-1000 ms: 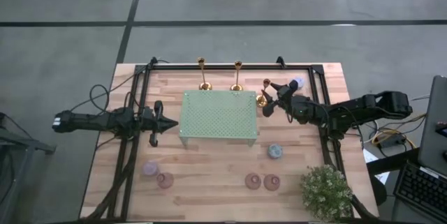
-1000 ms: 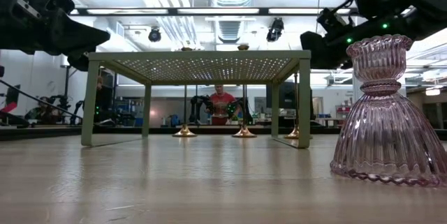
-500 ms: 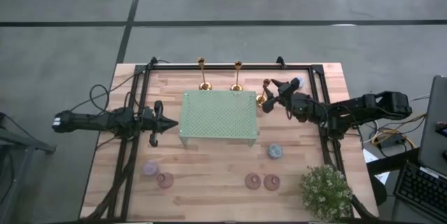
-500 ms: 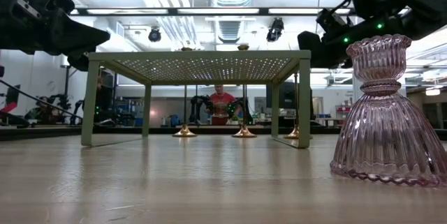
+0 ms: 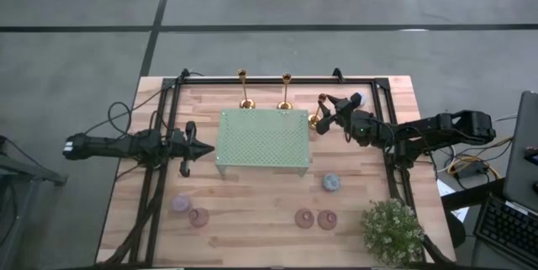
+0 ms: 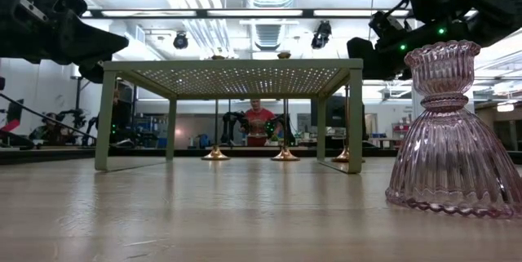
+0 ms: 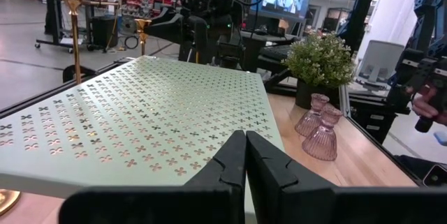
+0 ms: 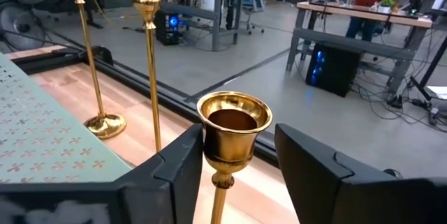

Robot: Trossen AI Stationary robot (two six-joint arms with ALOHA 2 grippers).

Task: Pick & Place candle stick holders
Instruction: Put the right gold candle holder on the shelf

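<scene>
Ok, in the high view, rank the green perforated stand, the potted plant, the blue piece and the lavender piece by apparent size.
1. Green perforated stand, clearly largest.
2. Potted plant.
3. Blue piece and lavender piece: both small and round, and they look alike in size from above, so I would not rank one over the other.

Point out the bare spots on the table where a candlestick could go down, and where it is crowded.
Bare wood lies in front of the green rack, between the lavender piece and the pink pieces. The rack's top is bare too. Crowded: the far edge, where three gold candlesticks stand and the right end effector brackets the rightmost one.
</scene>
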